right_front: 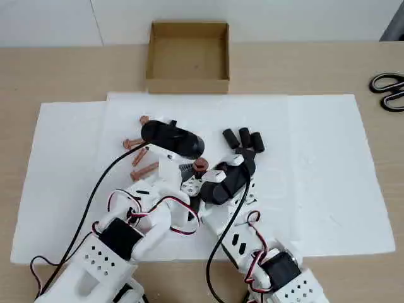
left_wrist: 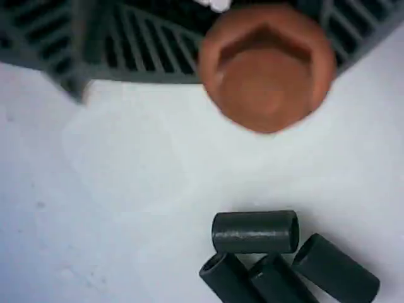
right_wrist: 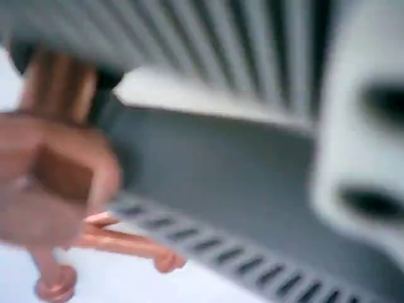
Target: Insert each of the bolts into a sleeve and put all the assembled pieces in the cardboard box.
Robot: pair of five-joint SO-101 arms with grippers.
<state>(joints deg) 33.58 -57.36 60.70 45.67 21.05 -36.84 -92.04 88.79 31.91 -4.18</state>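
The wooden table (right_front: pixel 38 69) carries a wide white sheet (right_front: pixel 315 164) that covers most of its middle. From the near edge the left arm (right_front: pixel 151 221) and the right arm (right_front: pixel 278 265) lean in over the sheet, and their heads come together close to its centre. The cardboard box (right_front: pixel 188 85) sits open-topped on the bare wood, right at the sheet's far edge and well apart from both arms. A pair of scissors (right_front: pixel 388 90) lies on the wood off to the right.

The left claw (right_front: pixel 189 169) and the right claw (right_front: pixel 213 178) point at each other, nearly touching. Between their tips one bolt (right_front: pixel 201 165) is held up off the sheet, its copper head (left_wrist: pixel 268 69) turned up toward the left wrist camera. From the right wrist the same bolt (right_wrist: pixel 57 183) looms close, and its shank runs up to something dark that is too blurred to name. Which claw has hold of it, and whether either is spread or pressed together, I cannot tell.

The black sleeves (right_front: pixel 245 137) lie bunched on the sheet just beyond the right claw; from the left wrist I count four (left_wrist: pixel 254 231), one lying crosswise and three slanted side by side. The loose bolts (right_front: pixel 144 170) are scattered on the sheet to the left of the left claw (right_wrist: pixel 126 243)
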